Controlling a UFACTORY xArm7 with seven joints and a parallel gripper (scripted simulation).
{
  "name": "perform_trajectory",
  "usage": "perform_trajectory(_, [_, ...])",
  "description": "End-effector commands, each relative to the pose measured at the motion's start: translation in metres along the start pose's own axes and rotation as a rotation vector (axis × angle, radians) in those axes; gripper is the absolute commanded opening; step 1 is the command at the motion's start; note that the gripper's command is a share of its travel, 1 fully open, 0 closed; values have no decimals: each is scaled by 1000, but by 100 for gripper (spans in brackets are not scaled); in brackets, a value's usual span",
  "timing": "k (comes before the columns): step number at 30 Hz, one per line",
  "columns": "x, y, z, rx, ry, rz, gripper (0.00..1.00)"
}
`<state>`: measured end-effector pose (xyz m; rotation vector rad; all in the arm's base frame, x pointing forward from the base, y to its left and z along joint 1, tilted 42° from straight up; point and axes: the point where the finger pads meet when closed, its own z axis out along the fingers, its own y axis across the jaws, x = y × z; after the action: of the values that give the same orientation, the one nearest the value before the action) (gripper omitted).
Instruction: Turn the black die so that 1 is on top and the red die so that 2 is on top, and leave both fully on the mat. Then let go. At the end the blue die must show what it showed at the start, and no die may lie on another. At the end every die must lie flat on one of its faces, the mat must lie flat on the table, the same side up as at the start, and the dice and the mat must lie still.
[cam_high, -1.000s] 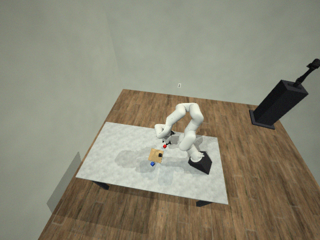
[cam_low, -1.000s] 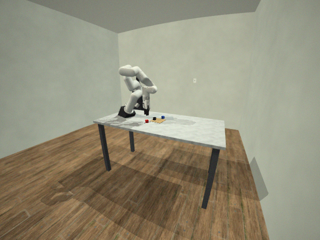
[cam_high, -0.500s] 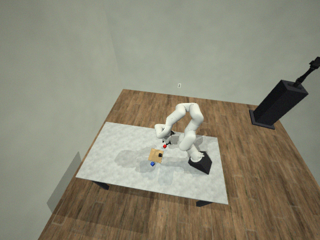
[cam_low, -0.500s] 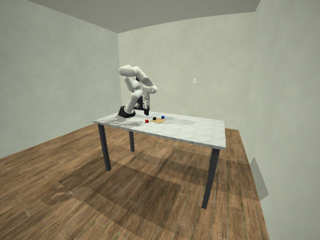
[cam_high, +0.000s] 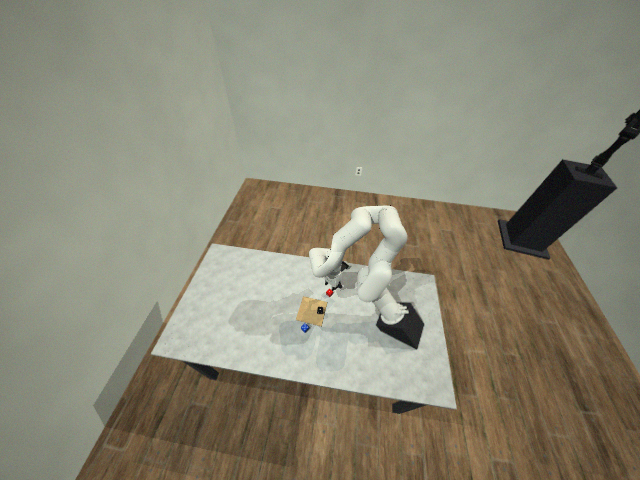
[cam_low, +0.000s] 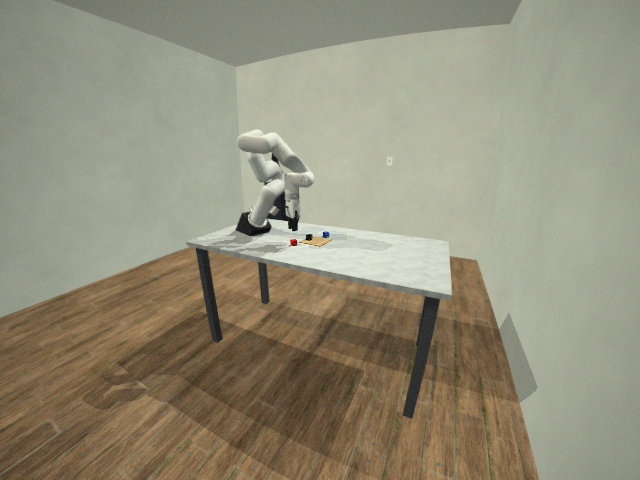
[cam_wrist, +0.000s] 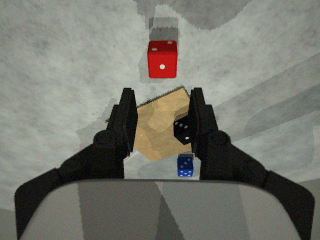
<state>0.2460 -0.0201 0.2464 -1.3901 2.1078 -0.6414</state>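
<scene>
Pale grey-green walls (cam_high: 129, 103) (cam_low: 413, 103) rise around a brown plank floor (cam_high: 491, 361) (cam_low: 258, 413), and a marbled white table (cam_high: 217, 304) (cam_low: 382, 263) stands on dark legs. Taking the table's centre in the top view, the arm's black base (cam_high: 416, 338) (cam_low: 241, 225) sits toward 3 o'clock. From it the white arm (cam_high: 392, 232) (cam_low: 294, 162) climbs, folds over at a high elbow and comes down to a wrist, with the gripper (cam_high: 333, 285) (cam_low: 293, 225) (cam_wrist: 162, 102) pointing down above the tabletop. Its fingers stand apart, partway open, with nothing held between them.

On the tan mat (cam_high: 306, 312) (cam_low: 316, 242) (cam_wrist: 155, 130), the black die (cam_high: 320, 310) (cam_low: 308, 237) (cam_wrist: 182, 130) rests toward 3 o'clock in the top view. Off the mat, the red die (cam_high: 329, 292) (cam_low: 293, 242) (cam_wrist: 162, 62) lies on the table near its 1 o'clock corner, and the blue die (cam_high: 305, 327) (cam_low: 325, 234) (cam_wrist: 185, 166) lies just outside it at 7 o'clock.

By the wrist view, the red die is at 12 o'clock beyond the fingertips, one face showing a single pip. One finger, on the 3 o'clock side, overlaps the black die's edge in that view.
</scene>
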Motion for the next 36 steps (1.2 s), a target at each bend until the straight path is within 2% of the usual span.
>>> perform_trajectory(1, [0, -1, 1, 2, -1, 0, 47])
perform_trajectory(11, [0, -1, 7, 2, -1, 0, 47])
perform_trajectory(36, [0, -1, 41, 2, -1, 0, 47])
